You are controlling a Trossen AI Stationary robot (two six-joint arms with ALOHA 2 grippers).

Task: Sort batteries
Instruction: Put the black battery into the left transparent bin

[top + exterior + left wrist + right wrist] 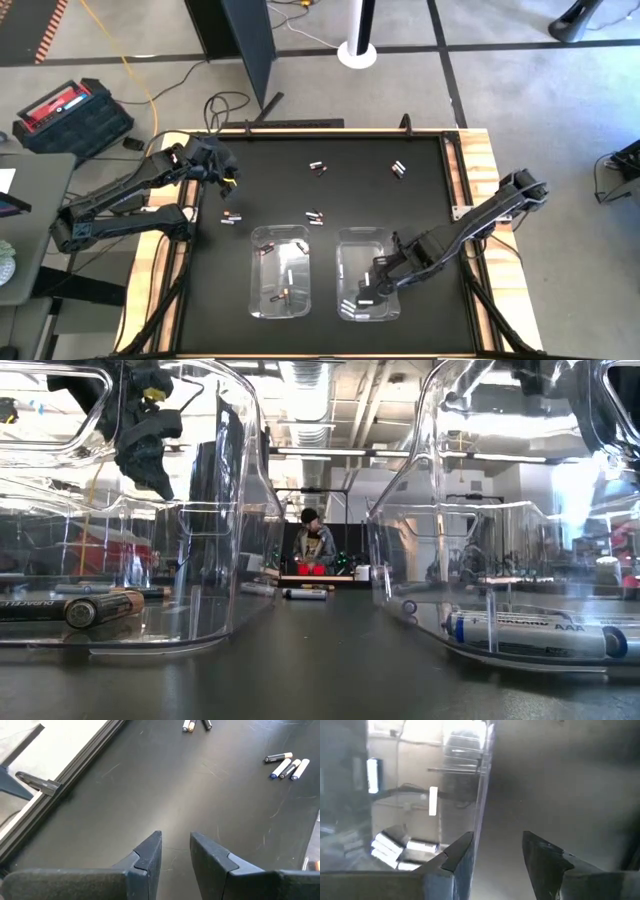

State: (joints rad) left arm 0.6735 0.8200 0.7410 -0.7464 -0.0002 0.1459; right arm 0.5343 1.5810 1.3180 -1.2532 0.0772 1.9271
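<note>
Two clear bins stand near the table's front edge. The left bin (280,272) holds dark batteries (70,607). The right bin (368,275) holds white batteries (395,851). More batteries lie loose on the black mat in small groups (318,167), (399,169), (315,216), (232,218). My right gripper (372,286) hangs over the right bin, pointing down, open (497,840), with nothing between its fingers and one bin wall (482,795) just below them. My left gripper (228,180) waits open (176,836) above bare mat at the far left, holding nothing.
Wooden rails (478,170) and a dark metal frame (75,767) border the mat. In the left wrist view, loose batteries (287,766) lie well ahead of the fingers. A person (312,545) sits in the room beyond the table's far edge.
</note>
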